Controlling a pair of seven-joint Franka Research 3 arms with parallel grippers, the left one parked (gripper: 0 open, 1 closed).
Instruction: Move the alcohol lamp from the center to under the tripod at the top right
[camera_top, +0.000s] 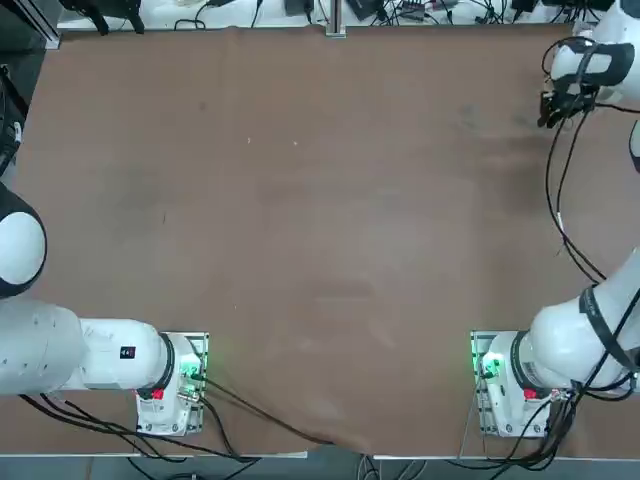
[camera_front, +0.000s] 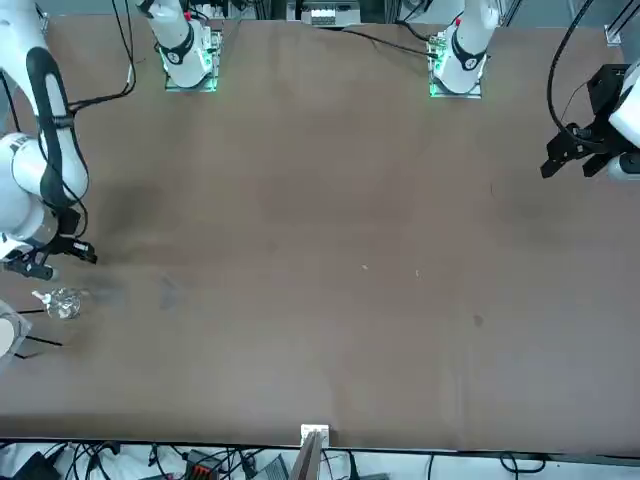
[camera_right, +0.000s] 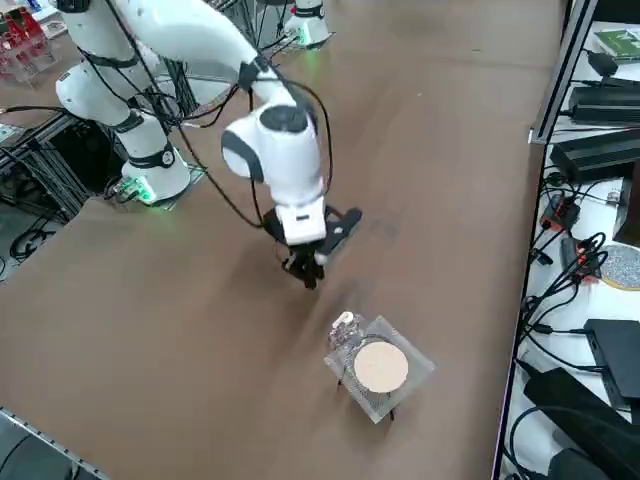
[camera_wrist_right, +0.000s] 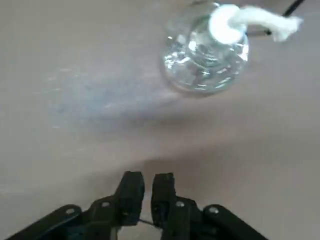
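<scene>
So the desk (camera_right: 230, 330) is the big brown surface here, and the right arm (camera_right: 260, 120) reaches out over it, coming in from the robot's side of the tripod (camera_right: 409, 374). The right gripper (camera_wrist_right: 148, 177) is off on that same side of the tripod, a bit clear of it, with its jaws nearly together: just a narrow gap and nothing between them. The tripod has a mesh square on top with a pale disc (camera_right: 381, 367) in the middle, and its thin legs show in the front view. The alcohol lamp (camera_right: 346, 330) sits right at the tripod's edge, on the side toward the robot and a little to the robot's left. It looks upright, but it's out by the legs rather than centred below the disc; can't tell if it's touching a leg. Smallest bit is the white wick (camera_wrist_right: 265, 20), which flops over sideways from the lamp's top. My read is that the step in hand is getting the lamp the rest of the way in, probably with a gentle shove from the near-closed jaws. To do it well, they should come down low behind the glass, on the side away from the tripod, push slow and level toward the disc's middle, and steer between two legs. Pushing high could tip it, off-centre could roll it into a leg, and the gripper needs to stay under the mesh edge or stop short of it.
</scene>
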